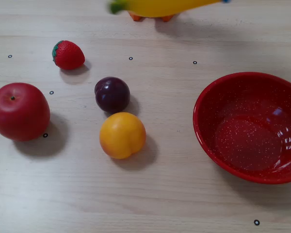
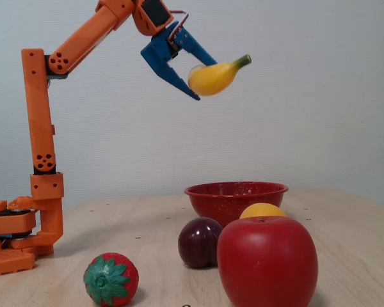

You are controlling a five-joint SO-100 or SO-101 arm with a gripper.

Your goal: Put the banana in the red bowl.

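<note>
Banana (image 2: pixel 214 76) in my blue gripper (image 2: pixel 191 77), pinched at its blunt end, high above the surface (image 1: pixel 184 194): smooth yellow, green stem tip. In a fixed view its long axis tilts, stem up and to the right. I see the red bowl (image 1: pixel 208 131) empty near the surface's right edge, well apart from the fruit.

Non-task items on my table (image 1: pixel 184 204), a pale wood-grain surface with small black ring marks. A strawberry (image 1: pixel 67 55) lies at upper left of the top-down fixed view. A red apple (image 1: pixel 19 111) sits at the left edge. A dark purple fruit, possibly a plum (image 1: pixel 112 94), lies left of centre, just above and nearly touching a round yellow-orange fruit (image 1: pixel 122 135). A plain pale wall (image 2: pixel 307 115) fills the background of the side fixed view.
</note>
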